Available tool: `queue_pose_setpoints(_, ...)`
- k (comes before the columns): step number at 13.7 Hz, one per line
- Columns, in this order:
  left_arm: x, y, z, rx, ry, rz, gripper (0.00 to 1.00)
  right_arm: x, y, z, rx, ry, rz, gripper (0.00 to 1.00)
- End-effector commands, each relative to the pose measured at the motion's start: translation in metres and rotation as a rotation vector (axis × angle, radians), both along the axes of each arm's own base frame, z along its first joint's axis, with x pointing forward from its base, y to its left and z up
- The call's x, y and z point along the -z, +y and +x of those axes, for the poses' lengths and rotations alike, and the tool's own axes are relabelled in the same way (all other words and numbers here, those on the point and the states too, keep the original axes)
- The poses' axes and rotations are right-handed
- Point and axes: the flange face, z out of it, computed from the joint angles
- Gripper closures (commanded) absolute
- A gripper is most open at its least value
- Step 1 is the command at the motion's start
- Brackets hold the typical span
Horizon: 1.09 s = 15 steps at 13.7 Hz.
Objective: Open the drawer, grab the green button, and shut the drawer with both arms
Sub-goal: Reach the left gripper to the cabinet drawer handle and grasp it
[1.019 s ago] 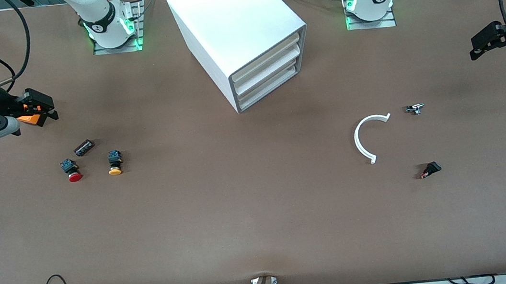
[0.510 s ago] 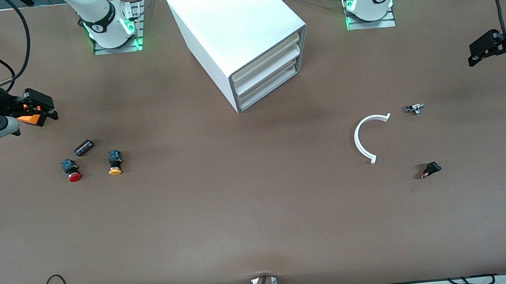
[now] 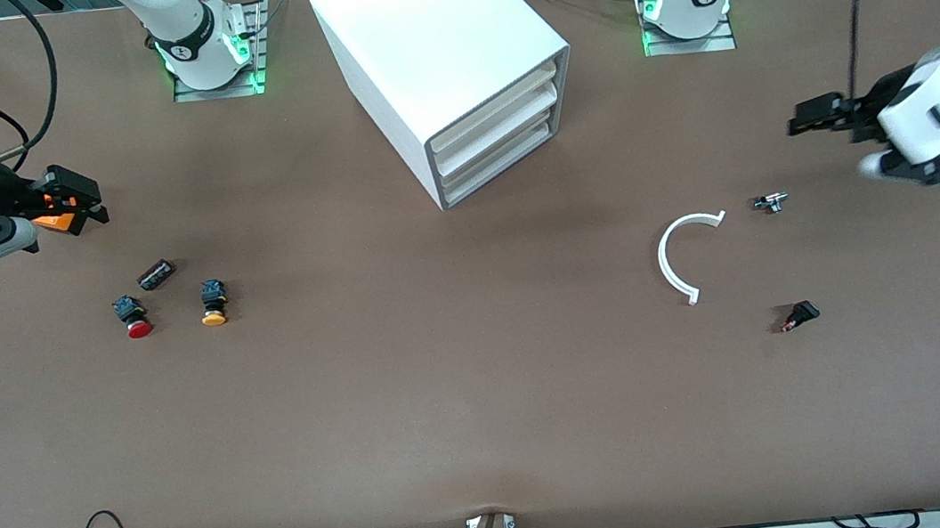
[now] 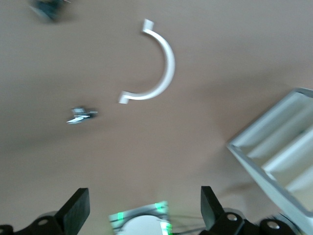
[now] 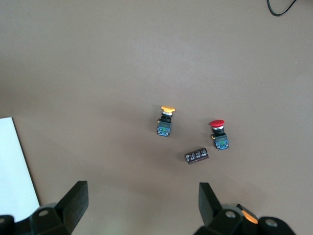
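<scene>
The cabinet point(image 3: 446, 69) stands at the desk's edge between the two arm bases, and the drawer point(image 3: 503, 164), its lowest, is shut flush; the green button is not visible anywhere. The left gripper point(image 3: 816, 120), jaws apart and empty, hangs over the desk near the left arm's end, above a small metal part point(image 3: 771, 202) and a white curved piece point(image 3: 684, 257). The right gripper point(image 3: 73, 205), jaws likewise apart and empty, waits over the right arm's end above the red-capped button point(image 3: 133, 316), orange-capped button point(image 3: 213, 303) and a black block point(image 3: 156, 274)
</scene>
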Motion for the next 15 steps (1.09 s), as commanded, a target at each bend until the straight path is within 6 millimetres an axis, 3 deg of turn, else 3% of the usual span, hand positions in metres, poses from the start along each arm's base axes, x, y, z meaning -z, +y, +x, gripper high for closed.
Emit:
queue_pose_setpoints(1, 0.052, -0.043, 0.009, 0.051, 0.109, -0.134, 0.00, -0.004, 0.000, 0.004, 0.010, -0.006, -0.017, 0.00)
queue_pose_setpoints(5, 0.121, -0.126, 0.011, 0.102, 0.248, -0.335, 0.00, -0.005, -0.002, 0.008, 0.019, -0.028, -0.004, 0.00)
queue_pose_setpoints(8, 0.160, -0.166, 0.009, 0.129, 0.292, -0.460, 0.02, -0.007, 0.001, 0.010, 0.010, -0.052, -0.013, 0.00)
queue_pose_setpoints(12, 0.245, -0.182, 0.001, 0.207, 0.338, -0.711, 0.10, -0.007, -0.003, 0.010, 0.018, -0.054, -0.013, 0.00)
queue_pose_setpoints(15, 0.278, -0.200, -0.017, 0.183, 0.383, -0.844, 0.12, -0.007, -0.004, 0.010, 0.020, -0.054, -0.013, 0.00)
